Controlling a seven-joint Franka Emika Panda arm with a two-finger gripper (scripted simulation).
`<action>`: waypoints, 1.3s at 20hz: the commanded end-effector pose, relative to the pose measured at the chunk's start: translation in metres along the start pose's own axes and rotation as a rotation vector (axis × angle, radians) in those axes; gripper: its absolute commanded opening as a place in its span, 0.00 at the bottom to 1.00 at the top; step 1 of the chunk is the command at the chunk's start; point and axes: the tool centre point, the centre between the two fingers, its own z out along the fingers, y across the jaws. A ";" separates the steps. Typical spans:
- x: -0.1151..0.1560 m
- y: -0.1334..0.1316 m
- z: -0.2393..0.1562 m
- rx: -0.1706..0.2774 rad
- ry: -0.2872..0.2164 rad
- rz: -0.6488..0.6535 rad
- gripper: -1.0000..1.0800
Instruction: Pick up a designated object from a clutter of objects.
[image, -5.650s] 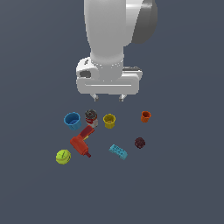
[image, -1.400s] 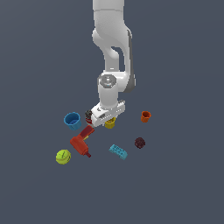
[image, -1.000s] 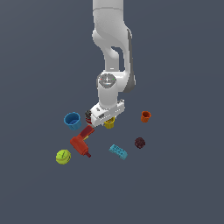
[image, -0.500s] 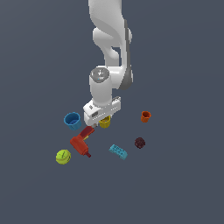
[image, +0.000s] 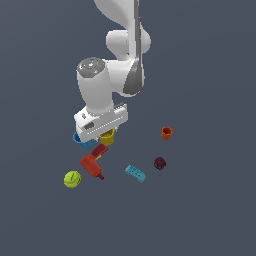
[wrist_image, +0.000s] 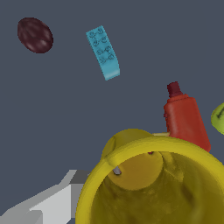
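The gripper (image: 106, 134) appears clamped on the glossy, tapered round yellow cup (wrist_image: 155, 183), rim open.

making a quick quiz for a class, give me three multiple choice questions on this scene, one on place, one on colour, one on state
1. Where is the yellow cup?
A. under the gripper
B. beside the orange cup
C. beside the green ball

2. What colour is the brick?
A. red
B. teal
C. green

3. How does the red bottle stand?
A. upright
B. lying on its side
C. stacked on the brick

Answers:
1 A: the cup sits right below the gripper, its rim filling the wrist view.
2 B: teal in both views.
3 B: its cap points sideways along the floor.
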 end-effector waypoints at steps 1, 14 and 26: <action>0.002 0.017 -0.022 0.000 0.000 0.000 0.00; 0.012 0.095 -0.115 0.000 0.000 -0.001 0.00; 0.020 0.148 -0.176 0.000 -0.001 -0.001 0.00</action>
